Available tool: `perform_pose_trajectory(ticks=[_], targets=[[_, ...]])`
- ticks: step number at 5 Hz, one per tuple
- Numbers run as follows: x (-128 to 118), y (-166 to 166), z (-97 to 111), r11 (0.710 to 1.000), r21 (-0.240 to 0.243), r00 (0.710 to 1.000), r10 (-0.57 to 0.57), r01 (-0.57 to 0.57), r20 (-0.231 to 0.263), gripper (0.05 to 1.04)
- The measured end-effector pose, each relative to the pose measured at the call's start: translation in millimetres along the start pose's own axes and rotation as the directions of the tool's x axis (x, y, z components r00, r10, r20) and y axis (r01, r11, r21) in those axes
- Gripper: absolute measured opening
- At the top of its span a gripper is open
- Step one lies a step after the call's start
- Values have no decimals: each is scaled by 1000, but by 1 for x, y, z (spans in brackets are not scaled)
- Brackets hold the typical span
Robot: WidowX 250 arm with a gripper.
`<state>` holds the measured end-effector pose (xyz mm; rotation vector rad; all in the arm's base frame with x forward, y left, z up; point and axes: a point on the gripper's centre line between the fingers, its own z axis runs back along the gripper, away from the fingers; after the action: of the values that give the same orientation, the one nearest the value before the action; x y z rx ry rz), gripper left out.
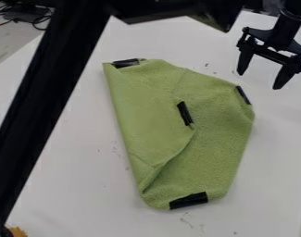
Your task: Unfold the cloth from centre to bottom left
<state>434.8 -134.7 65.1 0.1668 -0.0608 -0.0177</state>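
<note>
My black gripper [260, 81] hung over the far right of the white worktop [72, 185], pointing down, its two fingers [245, 61] spread wide with nothing between them. They were apart from the green cloth [214, 139], which lay partly folded across the middle of the worktop, just beyond my fingers on the left and near side. The cloth's left part was turned inward over the rest, forming a broad, smoother-looking flap [146, 118] with a nearly straight fold along the left side. The flap's free edge curved from the centre back toward the near left, where the cloth was creased. A black strip [185, 113] marked the flap's corner at the centre. Other black strips showed at the cloth's far-left corner [126, 63], on its right edge toward the far side [243, 95] and along its near edge [188, 200]. A thick black bar [47, 102] slanted through the scene on the left, from far to near, apart from the cloth in view. Dark cables [41, 19] lay beyond the worktop at the far left, and a small orange-yellow item [17, 232] showed at the near left.
</note>
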Motion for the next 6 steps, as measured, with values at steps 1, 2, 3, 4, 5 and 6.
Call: perform_pose_trajectory(ticks=[1,2,3,4,5,6], targets=[[-6,-3,-22,1000,15,999,-4,4,-47,1001],[-29,3,-45,999,27,994,42,-40,-105,1001],[-41,23,-32,989,34,986,143,-141,-84,1001],[-52,38,-23,977,50,976,212,-209,-58,1001],[-56,47,-8,961,31,962,274,-274,-10,1001],[-63,63,-23,946,12,946,324,-324,-23,1001]])
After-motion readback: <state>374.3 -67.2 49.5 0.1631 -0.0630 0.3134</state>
